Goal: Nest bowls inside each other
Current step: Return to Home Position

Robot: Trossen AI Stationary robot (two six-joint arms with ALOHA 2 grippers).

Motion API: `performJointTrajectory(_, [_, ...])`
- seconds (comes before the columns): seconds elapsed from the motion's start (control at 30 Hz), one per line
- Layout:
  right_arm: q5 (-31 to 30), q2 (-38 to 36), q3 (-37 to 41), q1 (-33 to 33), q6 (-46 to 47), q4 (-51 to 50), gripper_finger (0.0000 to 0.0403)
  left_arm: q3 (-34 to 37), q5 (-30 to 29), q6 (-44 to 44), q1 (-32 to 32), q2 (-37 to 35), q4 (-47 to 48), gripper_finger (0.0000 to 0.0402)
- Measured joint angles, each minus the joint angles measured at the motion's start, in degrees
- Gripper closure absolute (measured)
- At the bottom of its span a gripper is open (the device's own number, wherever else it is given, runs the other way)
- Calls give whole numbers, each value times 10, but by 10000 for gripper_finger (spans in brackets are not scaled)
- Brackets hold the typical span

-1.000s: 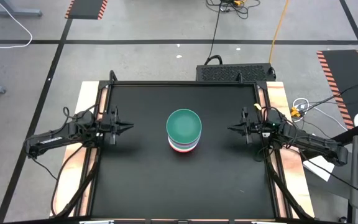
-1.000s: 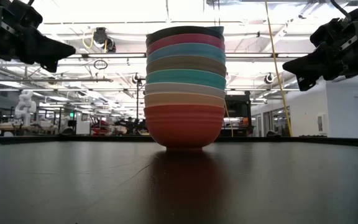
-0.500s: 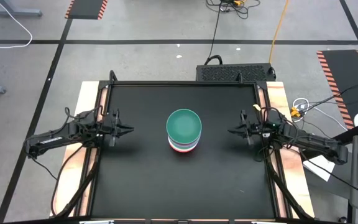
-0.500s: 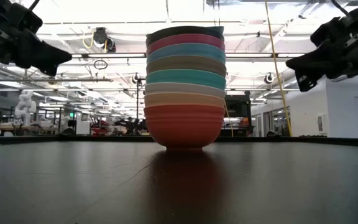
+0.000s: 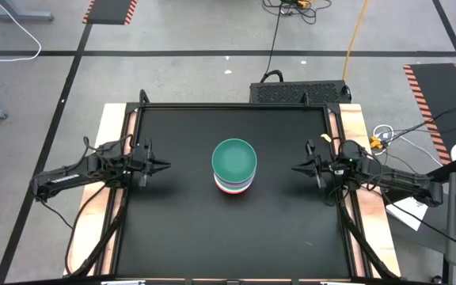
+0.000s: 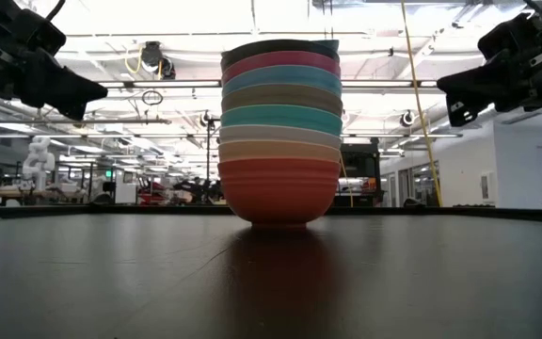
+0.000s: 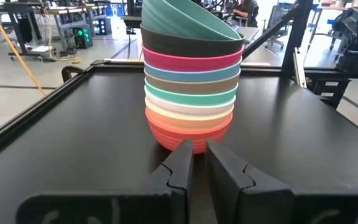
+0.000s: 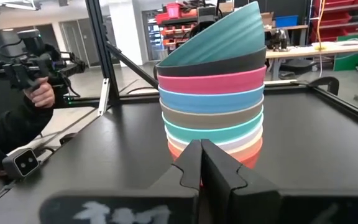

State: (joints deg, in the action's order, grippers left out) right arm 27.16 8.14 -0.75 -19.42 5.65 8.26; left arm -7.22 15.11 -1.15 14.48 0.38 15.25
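The bowls (image 5: 233,165) stand nested in one stack at the table's middle, resting on the red bottom bowl (image 6: 278,193). Above it come peach, white, teal, olive-tan, blue, magenta and black (image 7: 191,42). A green bowl (image 8: 219,38) sits tilted on top. My left gripper (image 5: 165,165) hovers shut to the left of the stack, well apart from it and pointing at it. My right gripper (image 5: 294,167) hovers shut to the right, equally apart. Both show above table height in the low view, the left gripper (image 6: 97,92) and the right gripper (image 6: 443,87).
The black table top (image 5: 180,222) lies bare around the stack on every side. Raised frame rails (image 5: 125,134) run along its left and right edges. A person holding a device (image 8: 33,81) stands beyond the table in the right wrist view.
Both grippers have drawn back a little from the stack, the left toward the table's left edge, the right toward its right edge and slightly up. The stack has stayed still.
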Motion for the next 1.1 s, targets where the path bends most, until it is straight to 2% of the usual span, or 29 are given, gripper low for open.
performJointTrajectory(1.1, [0,0,0,0,7,5,403,0,-2,-1,0,0,-1,355])
